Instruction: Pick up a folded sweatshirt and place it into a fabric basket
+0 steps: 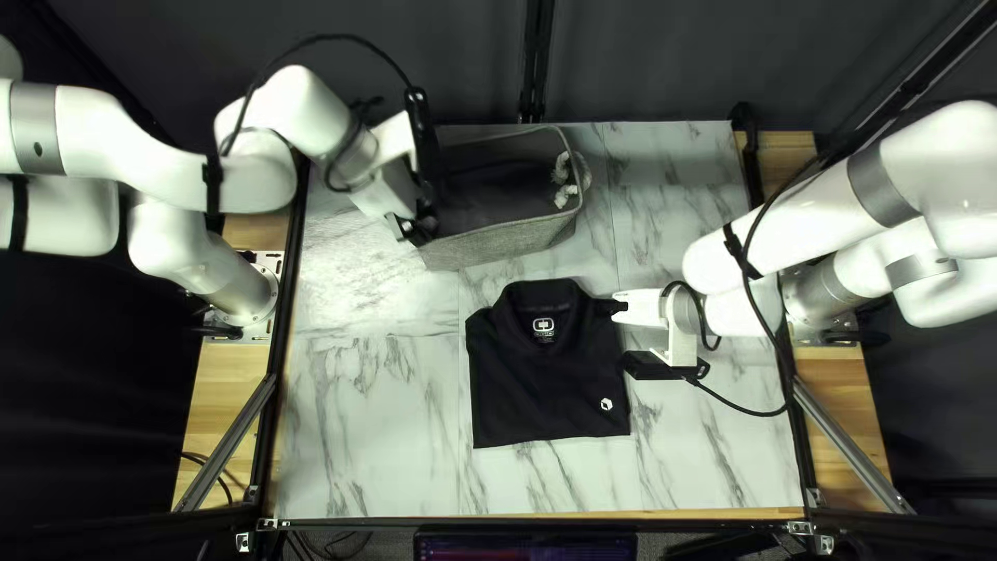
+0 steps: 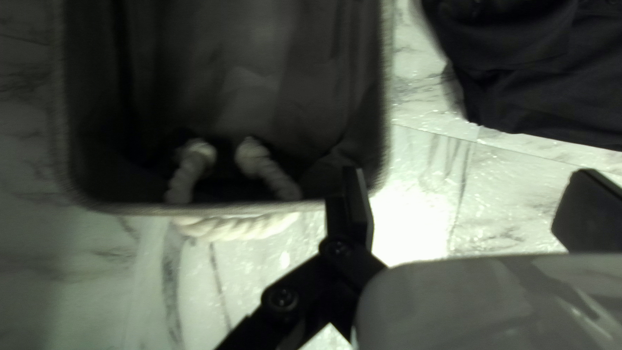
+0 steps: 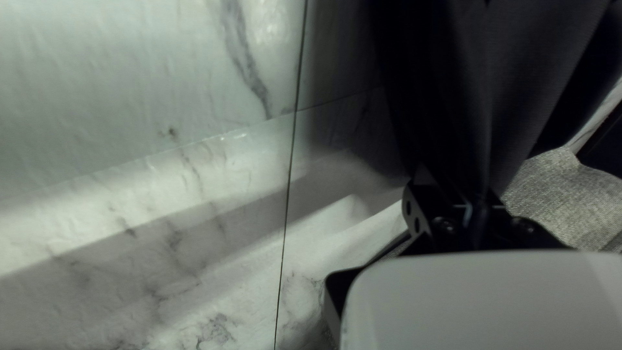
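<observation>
Folded black polo shirt (image 1: 542,379) is on the worktop (image 1: 374,457), middle of the top left view, below the grey fabric basket (image 1: 509,245), which sits upper centre. Right claw (image 3: 478,198) is closed on bunched cloth at the shirt's upper-right corner; left claw (image 2: 470,178) is wide open, nothing in it, at the basket's left end. Main risk, my read: a one-corner grip. Lift on that alone and the fold drops open, or the layers under the pinch slide out and only the top one comes up. A low carry would drag the loose end against the basket's near wall and shove or tip it. Left claw is tight by the rim, so a careless swing toward the shirt could clip that corner or hook a handle. Count: one shirt with two white logos (image 1: 607,404), one basket, two rope handles (image 1: 566,195) (one per end, judging across views), two claws.
</observation>
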Robot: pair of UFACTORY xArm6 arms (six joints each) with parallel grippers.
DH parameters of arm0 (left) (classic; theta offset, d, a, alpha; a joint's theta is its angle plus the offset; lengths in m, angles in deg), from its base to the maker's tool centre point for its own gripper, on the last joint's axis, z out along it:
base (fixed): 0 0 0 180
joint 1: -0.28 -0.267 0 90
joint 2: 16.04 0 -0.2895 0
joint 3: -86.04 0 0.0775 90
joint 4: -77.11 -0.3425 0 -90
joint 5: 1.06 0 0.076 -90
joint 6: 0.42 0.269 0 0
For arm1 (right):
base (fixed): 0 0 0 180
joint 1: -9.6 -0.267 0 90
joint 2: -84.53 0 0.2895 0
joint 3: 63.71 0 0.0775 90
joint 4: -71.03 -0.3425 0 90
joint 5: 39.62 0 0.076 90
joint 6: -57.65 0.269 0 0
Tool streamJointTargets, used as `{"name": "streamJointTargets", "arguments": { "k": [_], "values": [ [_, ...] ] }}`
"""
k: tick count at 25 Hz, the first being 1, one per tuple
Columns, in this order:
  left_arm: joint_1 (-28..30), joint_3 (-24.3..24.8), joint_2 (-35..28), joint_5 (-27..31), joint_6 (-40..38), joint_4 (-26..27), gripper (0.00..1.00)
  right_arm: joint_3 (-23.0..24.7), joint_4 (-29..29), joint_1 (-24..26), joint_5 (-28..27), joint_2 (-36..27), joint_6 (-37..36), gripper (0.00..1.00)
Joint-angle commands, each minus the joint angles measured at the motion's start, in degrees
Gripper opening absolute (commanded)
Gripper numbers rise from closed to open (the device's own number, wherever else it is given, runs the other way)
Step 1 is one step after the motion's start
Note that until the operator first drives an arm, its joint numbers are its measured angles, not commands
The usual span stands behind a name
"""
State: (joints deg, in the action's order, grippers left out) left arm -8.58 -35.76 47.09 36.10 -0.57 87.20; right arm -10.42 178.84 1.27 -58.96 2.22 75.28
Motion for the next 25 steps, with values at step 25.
{"name": "streamJointTargets", "arguments": {
  "k": [25],
  "values": [
    [16.00, 1.69, 16.92, -19.51, -25.81, -7.25, 1.00, -1.05, 5.66, 1.72, 0.24, 2.71, 3.93, 0.00]
  ]
}}
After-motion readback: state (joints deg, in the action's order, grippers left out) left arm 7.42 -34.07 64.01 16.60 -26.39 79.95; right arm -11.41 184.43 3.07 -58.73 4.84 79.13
